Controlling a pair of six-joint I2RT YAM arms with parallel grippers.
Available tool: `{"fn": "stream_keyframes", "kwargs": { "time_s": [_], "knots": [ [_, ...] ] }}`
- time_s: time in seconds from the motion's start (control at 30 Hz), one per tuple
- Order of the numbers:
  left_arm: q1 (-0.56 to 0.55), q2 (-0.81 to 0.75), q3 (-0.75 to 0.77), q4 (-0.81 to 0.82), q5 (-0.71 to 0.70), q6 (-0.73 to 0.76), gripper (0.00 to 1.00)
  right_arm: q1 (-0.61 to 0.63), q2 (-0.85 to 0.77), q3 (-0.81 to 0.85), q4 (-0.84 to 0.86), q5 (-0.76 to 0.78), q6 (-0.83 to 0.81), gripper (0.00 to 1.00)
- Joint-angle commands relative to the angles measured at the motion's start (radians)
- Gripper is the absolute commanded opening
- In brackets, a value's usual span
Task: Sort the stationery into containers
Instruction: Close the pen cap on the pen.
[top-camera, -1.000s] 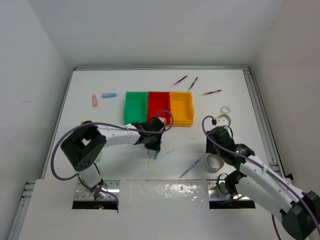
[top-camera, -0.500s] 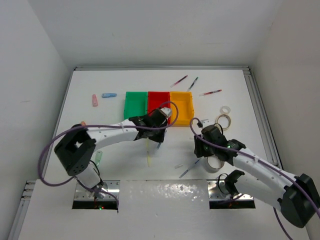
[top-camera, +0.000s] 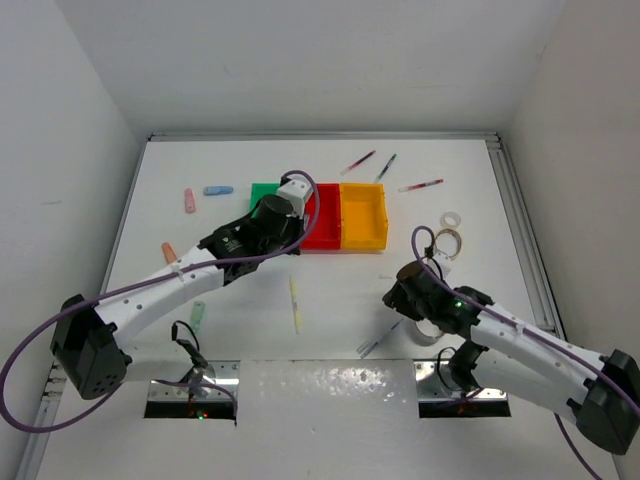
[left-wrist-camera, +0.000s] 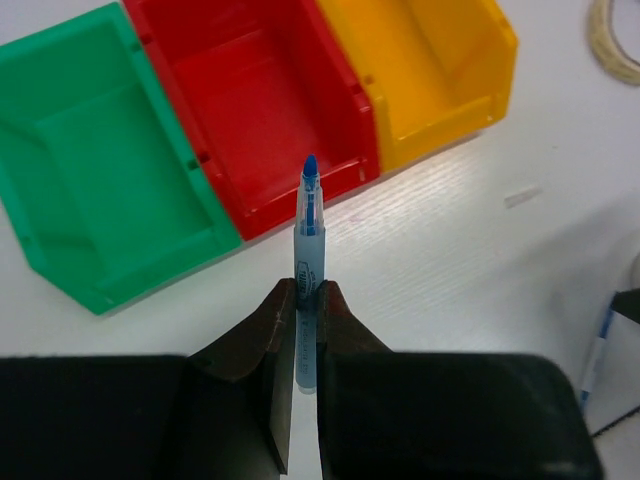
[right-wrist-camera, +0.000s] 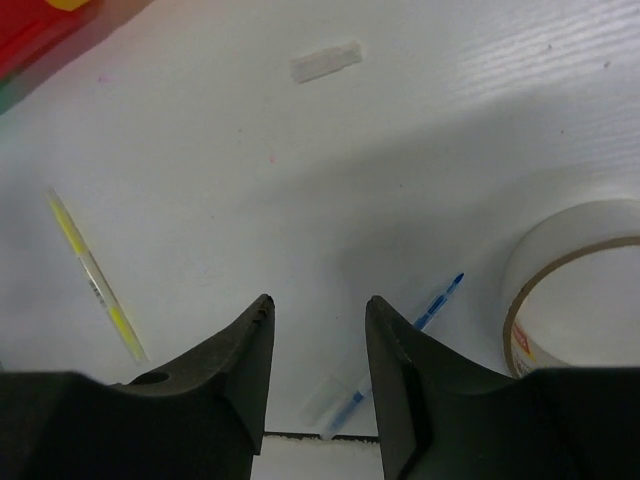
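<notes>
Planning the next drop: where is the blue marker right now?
In the left wrist view, the blue marker is clamped in the left gripper, its tip pointing at the near wall of the red bin, the middle of the three.

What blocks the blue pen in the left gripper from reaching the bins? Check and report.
Nothing visible does. The left gripper holds the blue pen with its tip over the front wall of the red bin. That bin, the green bin and the yellow bin are open on top and look empty.
</notes>
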Motion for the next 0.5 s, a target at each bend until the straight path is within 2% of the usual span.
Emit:
{"fn": "stream_keyframes", "kwargs": {
  "time_s": [0.0,0.27,0.47],
  "knots": [
    [0.036,-0.051,-0.005,0.022,-0.052,0.053,0.00,0.039,0.043,0.047,-0.046,0.067,0.204,0.42],
    [0.164,-0.173,-0.028,-0.012,-0.130,0.095,0.00,0.238,0.152,0.064,-0.011,0.058,0.368,0.42],
    [0.217,-0.284,-0.111,-0.012,-0.132,0.130,0.00,0.332,0.294,0.192,-0.091,0.136,0.405,0.43]
  ]
}}
